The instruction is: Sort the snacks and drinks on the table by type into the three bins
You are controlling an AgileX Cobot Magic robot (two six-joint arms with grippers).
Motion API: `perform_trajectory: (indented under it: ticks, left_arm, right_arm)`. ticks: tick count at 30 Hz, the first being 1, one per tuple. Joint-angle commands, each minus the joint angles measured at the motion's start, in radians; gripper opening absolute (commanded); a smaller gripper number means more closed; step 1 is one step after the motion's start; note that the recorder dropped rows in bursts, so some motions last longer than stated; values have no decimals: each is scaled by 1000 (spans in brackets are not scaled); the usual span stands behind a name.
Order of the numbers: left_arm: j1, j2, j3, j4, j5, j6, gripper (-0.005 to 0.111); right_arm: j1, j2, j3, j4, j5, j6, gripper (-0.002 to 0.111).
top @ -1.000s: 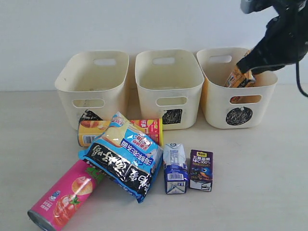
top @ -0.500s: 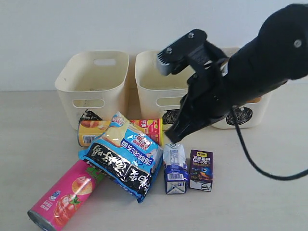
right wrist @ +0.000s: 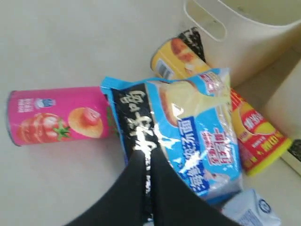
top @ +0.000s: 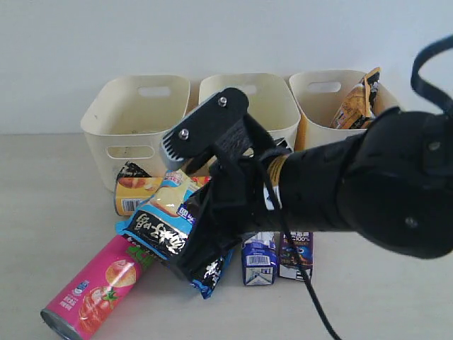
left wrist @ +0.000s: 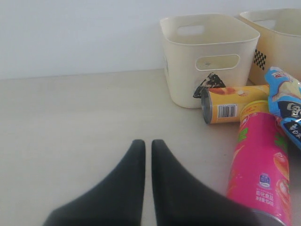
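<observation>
The blue chip bag point(top: 152, 228) is laid flat on the table point(top: 49, 212), with large white Chinese characters printed on its black band and smaller ones on a red-and-blue label; the right tool point(right wrist: 146, 157) is held closed, fingers pressed together, tips in the air above the bag; the pink chip tube point(top: 95, 287), pictured with a tomato and a crisp, is lain against the bag's near corner; the yellow chip tube point(left wrist: 230, 103), a barcode printed by its metal end, is tucked partly under the bag's far edge, its brand unreadable; beside the bag the blue-and-white carton point(top: 258, 258) and the dark purple carton point(top: 297, 253), marked "100%", are stood together; behind the bag three cream bins are lined up, the left bin point(top: 134, 113) scribbled with a black triangle, the middle bin point(top: 248, 85) with a hatched patch, and the right bin point(top: 318, 81) loaded with the orange bag point(top: 357, 99); the left tool point(left wrist: 145, 141) is likewise closed above bare table, with the pink tube between it and the bag.
</observation>
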Motion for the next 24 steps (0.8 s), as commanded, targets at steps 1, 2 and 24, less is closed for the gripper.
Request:
perform_trajectory:
  ticks: [1,2,24]
  left_arm:
    - [3,-4,4,-4,-3,-13,4]
    - [3,-4,4,-4,-6,-13,4]
    - [3,-4,4,-4,-8,-13,4]
  right_arm:
    - [28,-12,67,-12,-108,11,0]
    - [36,-12,80,-17,-110,4,0]
    - [134,187,-106,0,122,-31,78]
